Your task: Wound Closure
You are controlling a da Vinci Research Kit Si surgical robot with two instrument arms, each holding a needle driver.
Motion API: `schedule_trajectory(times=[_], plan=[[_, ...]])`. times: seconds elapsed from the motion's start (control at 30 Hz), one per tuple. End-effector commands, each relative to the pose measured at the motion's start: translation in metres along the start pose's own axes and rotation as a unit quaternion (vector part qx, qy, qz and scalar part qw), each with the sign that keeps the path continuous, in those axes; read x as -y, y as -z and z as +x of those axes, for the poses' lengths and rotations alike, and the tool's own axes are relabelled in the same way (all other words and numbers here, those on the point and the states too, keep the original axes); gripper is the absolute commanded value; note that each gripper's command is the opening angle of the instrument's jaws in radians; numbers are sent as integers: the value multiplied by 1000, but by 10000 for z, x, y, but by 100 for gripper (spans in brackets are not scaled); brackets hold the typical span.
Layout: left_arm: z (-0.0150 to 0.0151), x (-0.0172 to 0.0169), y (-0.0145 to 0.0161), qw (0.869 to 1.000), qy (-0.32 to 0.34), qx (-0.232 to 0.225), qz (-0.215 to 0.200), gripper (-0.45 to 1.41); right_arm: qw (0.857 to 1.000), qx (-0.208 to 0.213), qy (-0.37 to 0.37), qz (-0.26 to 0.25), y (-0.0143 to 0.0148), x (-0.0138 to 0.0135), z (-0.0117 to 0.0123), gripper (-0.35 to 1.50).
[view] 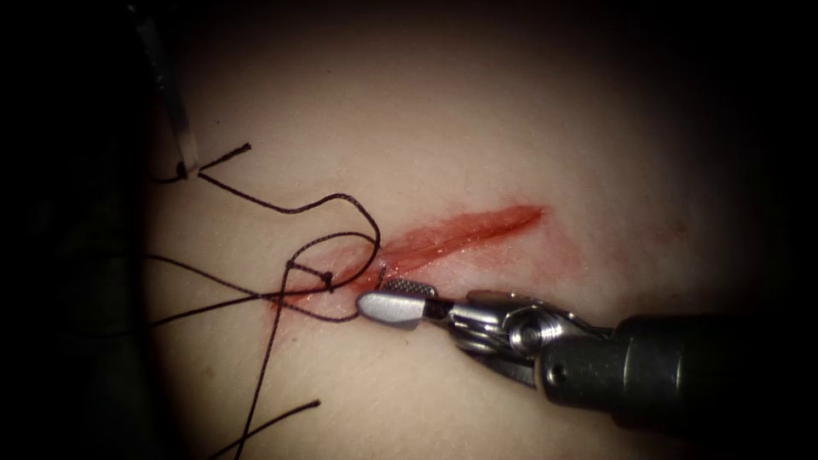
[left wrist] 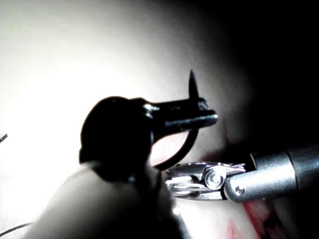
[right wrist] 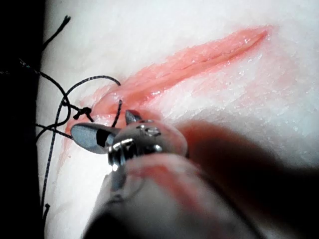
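The left hand [left wrist: 199, 112] is clamped on the curved needle [left wrist: 193, 85] part-way along its curve, clear of the tissue [view: 477, 128] — the point rises just beyond the jaws while the body arcs back beneath them. The right hand [view: 394, 300] lies low at the near end of the cut [view: 460, 232], jaws slightly apart, holding nothing that can be made out. Dark thread [view: 332, 200] loops just off its tip, a knot [view: 327, 277] sitting on the cut — red fluid [view: 490, 223] lines the wound beyond.
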Motion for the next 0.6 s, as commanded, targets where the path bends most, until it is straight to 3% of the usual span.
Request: schedule_trajectory(times=[0.03, 0.17, 0.4, 0.47, 0.53, 0.6], plan=[[-3, 6, -2, 1000, -3, 0, 0, -45, 1000, 1, 1, 1, -8, 0, -3, 69], [-3, 6, -2, 1000, -3, 1, 2, -45, 1000, 1, 1, 0, -8, -2, -2, 68], [-3, 6, -2, 1000, -3, 0, 3, -45, 1000, -8, 10, -4, -30, -23, -2, 44], [-3, 6, -2, 1000, -3, 0, 3, -45, 1000, -11, 9, -5, -35, -24, 1, 27], [-3, 6, -3, 1000, -3, 0, 3, -45, 1000, -12, 8, -4, -35, -25, 4, -35], [-3, 6, -3, 1000, -3, 0, 3, -45, 1000, -9, 6, -1, -26, -21, 7, -35]])
